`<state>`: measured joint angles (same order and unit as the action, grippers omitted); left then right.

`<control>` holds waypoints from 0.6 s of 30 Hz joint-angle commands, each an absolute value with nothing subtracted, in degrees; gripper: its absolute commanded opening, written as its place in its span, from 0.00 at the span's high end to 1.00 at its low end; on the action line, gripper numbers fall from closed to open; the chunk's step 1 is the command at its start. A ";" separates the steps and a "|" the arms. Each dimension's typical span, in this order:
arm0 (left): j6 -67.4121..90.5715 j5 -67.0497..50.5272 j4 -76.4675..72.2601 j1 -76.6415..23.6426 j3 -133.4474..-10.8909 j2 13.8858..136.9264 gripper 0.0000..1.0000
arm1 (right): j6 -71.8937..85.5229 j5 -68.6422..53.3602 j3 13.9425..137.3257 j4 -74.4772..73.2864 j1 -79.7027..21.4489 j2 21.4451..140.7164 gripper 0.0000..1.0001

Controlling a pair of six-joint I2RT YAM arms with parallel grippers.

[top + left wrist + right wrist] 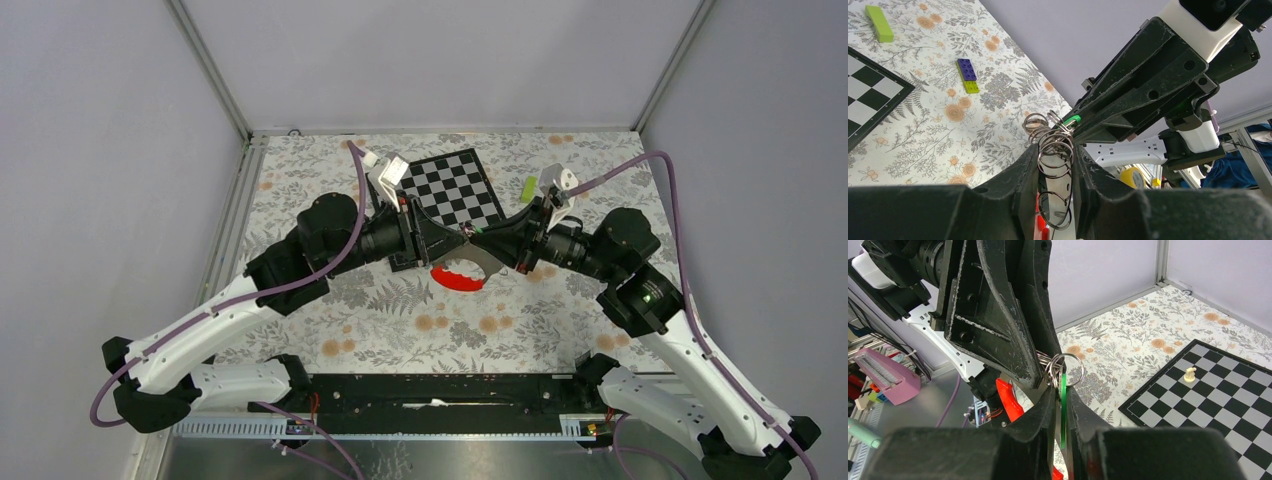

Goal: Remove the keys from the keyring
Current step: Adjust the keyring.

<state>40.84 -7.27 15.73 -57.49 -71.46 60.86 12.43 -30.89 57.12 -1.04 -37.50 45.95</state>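
Overhead, the two arms meet tip to tip just below the chessboard (pixel 455 188), at the middle of the frame, and the red grip of a grey metal tool curves in the air right by them. The lime-green block (pixel 527 188) lies to the right of the board.

From the left wrist, the left gripper (pixel 1055 156) at bottom centre has its two black fingers pressed together on the keyring (pixel 1047 126), a stack of silvery wire loops that rises out of the gap between them. A purple-and-yellow block (pixel 967 76) sits on the cloth in the upper left of that frame.

From the right wrist, the right gripper (pixel 1062 405) at bottom centre is clamped on the green key (pixel 1063 385), which stands on edge between its fingers with its top hooked into the ring loops just above. A small pale chess piece (pixel 1190 374) stands on the board at the right. No other keys can be made out among the loops
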 commanded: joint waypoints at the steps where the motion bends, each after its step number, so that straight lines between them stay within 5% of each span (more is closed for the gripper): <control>1: 39.76 -9.45 14.37 -57.96 -72.02 60.58 1.00 | 12.98 -31.03 57.30 2.72 -37.73 44.33 1.00; 18: 39.29 -10.02 17.71 -57.92 -76.02 61.88 1.00 | 9.66 -39.45 54.71 -1.38 -37.72 43.19 0.85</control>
<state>39.48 -9.61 20.91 -58.11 -73.25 61.28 10.09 -35.77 54.65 -1.52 -37.50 43.55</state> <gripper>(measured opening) 0.269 0.151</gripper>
